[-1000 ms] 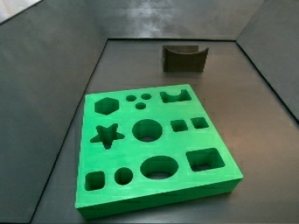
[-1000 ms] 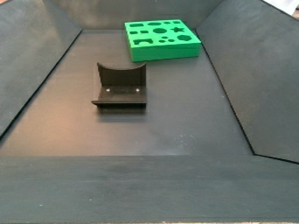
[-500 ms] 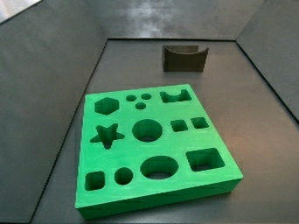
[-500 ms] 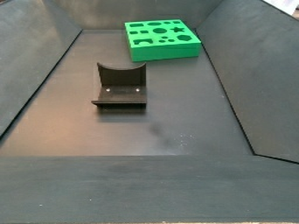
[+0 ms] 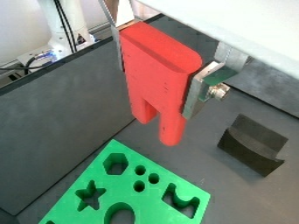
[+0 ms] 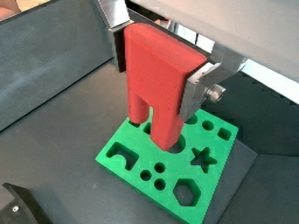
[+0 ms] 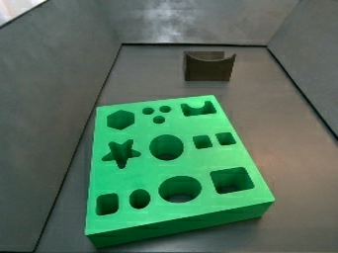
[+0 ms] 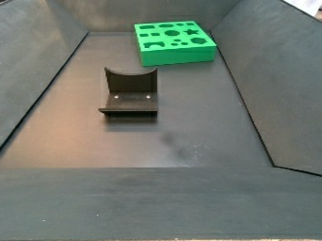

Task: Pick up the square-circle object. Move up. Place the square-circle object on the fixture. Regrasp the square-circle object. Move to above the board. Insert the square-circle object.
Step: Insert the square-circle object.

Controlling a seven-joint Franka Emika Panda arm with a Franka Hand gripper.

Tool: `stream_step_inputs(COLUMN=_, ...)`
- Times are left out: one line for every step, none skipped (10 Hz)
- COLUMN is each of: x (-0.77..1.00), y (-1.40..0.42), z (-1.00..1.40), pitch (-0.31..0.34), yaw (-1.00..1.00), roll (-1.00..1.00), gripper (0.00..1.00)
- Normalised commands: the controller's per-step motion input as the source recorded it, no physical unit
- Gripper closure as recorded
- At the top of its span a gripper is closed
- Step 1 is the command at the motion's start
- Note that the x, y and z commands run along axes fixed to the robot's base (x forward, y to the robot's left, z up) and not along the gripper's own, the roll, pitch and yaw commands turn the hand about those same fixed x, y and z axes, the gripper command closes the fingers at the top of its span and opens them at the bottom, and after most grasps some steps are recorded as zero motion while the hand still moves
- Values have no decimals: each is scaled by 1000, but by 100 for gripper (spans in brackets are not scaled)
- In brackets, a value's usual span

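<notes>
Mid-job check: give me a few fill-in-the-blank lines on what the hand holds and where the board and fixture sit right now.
1. In both wrist views the hand is shut on the ____ square-circle object.
2. The board is coloured ____.
3. In both side views the notch of the fixture is ____, with no piece in it.
4. Neither side view shows the ____, only the board and fixture.

Missing words: red; green; empty; hand

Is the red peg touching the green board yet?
Apart. In both side views the board lies bare, with no peg on it. In a wrist view the gripper holds the square-circle object over it.
</notes>
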Motion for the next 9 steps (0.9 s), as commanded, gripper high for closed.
stream_step_inputs(x=0, y=0, z=0, pitch=0, yaw=0, roll=13, gripper=100)
stream_step_inputs(x=-26, y=0, z=0, pitch=0, yaw=0, roll=0, gripper=100)
stream_step_inputs(x=-349, y=-74, z=-329, pitch=-84, yaw=243, roll=-64, gripper=100)
stream_step_inputs(x=-91, y=-366, z=-431, pitch=47, yaw=643, roll=-20, gripper=100)
stream_step_inputs(x=-3, y=-394, z=-423, pitch=113, yaw=654, roll=-33, gripper=100)
stream_step_inputs(x=0, y=-526, z=-480, pitch=140, yaw=514, roll=-46, gripper=100)
stream_step_inputs(x=9, y=-603, z=-549, pitch=154, yaw=369, roll=-119, gripper=100)
stream_step_inputs(x=11, y=-849, z=-583, pitch=90, yaw=226, roll=-47, gripper=100)
stream_step_inputs(x=0, y=-951, z=-571, pitch=0, yaw=186, roll=0, gripper=100)
